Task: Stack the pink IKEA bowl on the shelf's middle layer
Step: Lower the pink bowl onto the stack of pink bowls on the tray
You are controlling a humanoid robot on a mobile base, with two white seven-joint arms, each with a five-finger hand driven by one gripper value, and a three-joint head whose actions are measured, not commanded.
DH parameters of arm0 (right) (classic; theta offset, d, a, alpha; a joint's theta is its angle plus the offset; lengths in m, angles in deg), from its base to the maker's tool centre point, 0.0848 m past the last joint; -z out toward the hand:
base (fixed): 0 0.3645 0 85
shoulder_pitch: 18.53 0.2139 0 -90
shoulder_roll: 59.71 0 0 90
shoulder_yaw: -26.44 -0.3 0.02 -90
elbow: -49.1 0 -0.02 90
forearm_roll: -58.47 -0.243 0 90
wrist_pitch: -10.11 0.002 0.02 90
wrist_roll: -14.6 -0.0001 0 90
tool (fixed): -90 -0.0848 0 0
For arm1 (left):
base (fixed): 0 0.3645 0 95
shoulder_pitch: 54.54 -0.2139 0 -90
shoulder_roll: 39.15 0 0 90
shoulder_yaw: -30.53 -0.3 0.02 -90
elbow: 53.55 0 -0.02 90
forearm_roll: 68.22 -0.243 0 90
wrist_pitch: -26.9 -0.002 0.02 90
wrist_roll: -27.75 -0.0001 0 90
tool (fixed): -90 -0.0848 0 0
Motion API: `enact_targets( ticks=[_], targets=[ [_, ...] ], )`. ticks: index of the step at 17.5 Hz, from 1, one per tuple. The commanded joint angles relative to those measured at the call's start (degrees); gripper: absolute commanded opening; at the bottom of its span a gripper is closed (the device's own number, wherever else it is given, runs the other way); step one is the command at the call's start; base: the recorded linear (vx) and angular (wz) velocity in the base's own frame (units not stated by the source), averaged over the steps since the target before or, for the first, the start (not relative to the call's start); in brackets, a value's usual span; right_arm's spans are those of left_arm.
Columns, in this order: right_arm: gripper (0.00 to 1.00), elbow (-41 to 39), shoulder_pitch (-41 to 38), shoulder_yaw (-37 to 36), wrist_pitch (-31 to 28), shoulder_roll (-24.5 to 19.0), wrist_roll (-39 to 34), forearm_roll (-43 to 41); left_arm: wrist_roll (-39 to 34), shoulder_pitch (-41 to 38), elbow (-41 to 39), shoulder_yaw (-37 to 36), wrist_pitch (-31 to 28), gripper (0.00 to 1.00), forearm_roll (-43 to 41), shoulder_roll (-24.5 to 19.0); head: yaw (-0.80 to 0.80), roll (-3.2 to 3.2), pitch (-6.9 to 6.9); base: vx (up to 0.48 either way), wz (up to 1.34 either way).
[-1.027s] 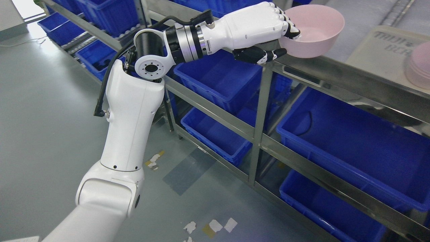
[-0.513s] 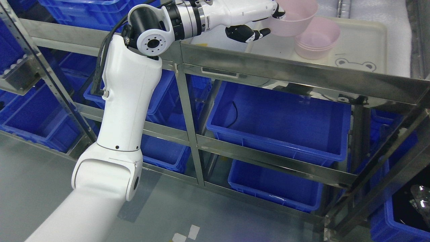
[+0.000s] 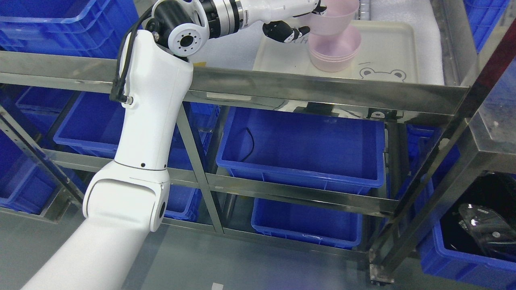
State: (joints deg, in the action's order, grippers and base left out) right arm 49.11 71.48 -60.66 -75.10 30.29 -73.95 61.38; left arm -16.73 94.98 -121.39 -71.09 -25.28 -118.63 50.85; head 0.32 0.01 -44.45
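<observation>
Head view: left hand grips pink bowl.

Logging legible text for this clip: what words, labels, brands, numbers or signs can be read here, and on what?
Cream tray: a printed frog-face drawing, no words.
Same tray, beside the left robot hand: a few grey letters, partly hidden, too blurred to read.
Pink bowls, blue bins, shelf rail: no readable text.

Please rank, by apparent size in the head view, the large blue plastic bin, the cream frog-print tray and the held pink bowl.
1. Large blue plastic bin, though it sits nearer the camera.
2. Cream frog-print tray.
3. Pink bowl held by the left hand.
</observation>
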Motion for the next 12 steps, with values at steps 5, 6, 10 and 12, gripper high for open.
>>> enact_targets(
  ticks=[5,6,10,12],
  targets=[
    [1.00,-1.0,-1.2,0.0,0.0,1.0,0.0,0.0,1.8,-2.3,2.5,-0.3,-0.7,0.05,-3.8,-1.0,0.00,0.00,0.00,0.035,-0.21],
    [1.00,-1.0,-1.2,0.0,0.0,1.0,0.0,0.0,2.0,-2.4,1.9,-0.3,-0.7,0.05,-4.1,-1.0,0.00,0.00,0.00,0.035,-0.18],
    [1.00,-1.0,-1.2,0.0,0.0,1.0,0.0,0.0,1.5,-2.4,1.8,0.5,-1.6,0.05,-5.0,-1.1,0.00,0.00,0.01,0.027,-0.12],
    [1.00,-1.0,-1.2,0.0,0.0,1.0,0.0,0.0,1.4,-2.4,2.0,0.5,-1.7,0.05,-5.4,-1.2,0.00,0.00,0.01,0.002,-0.01]
  ],
)
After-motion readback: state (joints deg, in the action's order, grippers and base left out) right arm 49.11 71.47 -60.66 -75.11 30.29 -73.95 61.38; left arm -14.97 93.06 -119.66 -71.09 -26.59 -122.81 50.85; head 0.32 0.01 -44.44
